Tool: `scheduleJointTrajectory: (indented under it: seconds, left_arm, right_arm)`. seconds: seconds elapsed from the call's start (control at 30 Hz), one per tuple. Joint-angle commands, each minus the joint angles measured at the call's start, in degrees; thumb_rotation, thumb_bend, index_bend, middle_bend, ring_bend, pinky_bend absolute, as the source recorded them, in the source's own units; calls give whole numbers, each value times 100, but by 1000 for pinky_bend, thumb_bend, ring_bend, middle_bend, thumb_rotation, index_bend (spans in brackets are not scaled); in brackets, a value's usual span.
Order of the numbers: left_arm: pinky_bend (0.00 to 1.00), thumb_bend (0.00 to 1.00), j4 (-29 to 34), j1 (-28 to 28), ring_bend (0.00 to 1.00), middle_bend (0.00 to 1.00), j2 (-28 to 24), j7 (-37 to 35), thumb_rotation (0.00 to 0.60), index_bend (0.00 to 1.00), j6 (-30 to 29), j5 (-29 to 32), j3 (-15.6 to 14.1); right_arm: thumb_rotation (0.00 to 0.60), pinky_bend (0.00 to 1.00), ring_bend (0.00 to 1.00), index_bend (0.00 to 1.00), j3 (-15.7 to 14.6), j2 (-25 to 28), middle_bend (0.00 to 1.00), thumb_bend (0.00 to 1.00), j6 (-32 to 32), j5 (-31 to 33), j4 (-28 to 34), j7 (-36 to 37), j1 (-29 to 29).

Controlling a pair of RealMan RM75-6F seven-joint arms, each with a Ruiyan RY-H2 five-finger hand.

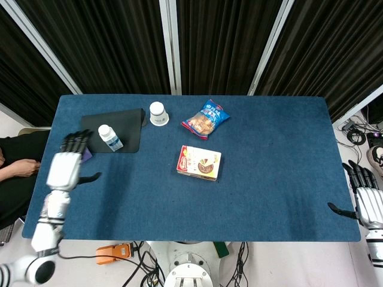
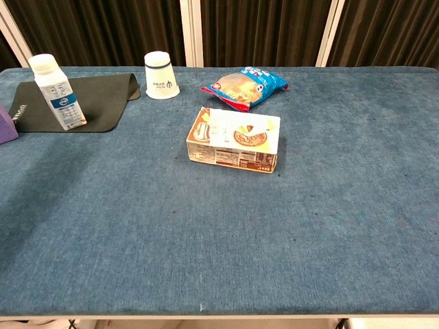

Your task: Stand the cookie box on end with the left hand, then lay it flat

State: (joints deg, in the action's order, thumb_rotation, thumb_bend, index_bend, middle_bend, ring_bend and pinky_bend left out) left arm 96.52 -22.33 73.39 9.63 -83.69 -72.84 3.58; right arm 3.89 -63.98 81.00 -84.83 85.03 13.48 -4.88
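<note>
The cookie box (image 1: pixel 199 163) (image 2: pixel 234 139) lies flat on the blue table near its middle, printed face up, with no hand touching it. My left hand (image 1: pixel 66 165) hovers over the table's left edge in the head view, far from the box, fingers spread and holding nothing. At the lower right corner of the head view my right hand (image 1: pixel 366 200) hangs off the table, fingers apart and empty. Neither hand appears in the chest view.
A snack bag (image 1: pixel 206 118) (image 2: pixel 244 86) lies behind the box. An upturned white cup (image 1: pixel 158 113) (image 2: pixel 161 75), a small bottle (image 1: pixel 109 137) (image 2: pixel 56 83) on a black mat (image 1: pixel 114 128) (image 2: pixel 68 100), and a purple cube (image 2: pixel 5 123) occupy the left back.
</note>
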Motion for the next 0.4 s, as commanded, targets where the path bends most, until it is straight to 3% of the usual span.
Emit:
scheduleJointTrajectory:
  seconds: [0.03,0.23,0.4]
  left_arm:
    - [0,0,-120,575,0,55,-308,-280,600,47,-472,-313,-392]
    - [0,0,-788,1282,0,54,-375,-644,600,47,-1041,-748,-790]
    - [0,0,-1031,1830,0,54,-490,-1251,600,47,-1276,-728,-941]
  right_arm:
    - [600,0,0,0,-28,-4,0,234,58,-134,15,78,-21]
    - [600,0,0,0,-80,6,0,234,217,-444,171,22,-65]
    - [600,0,0,0,-94,-7,0,234,377,-584,415,-310,-52]
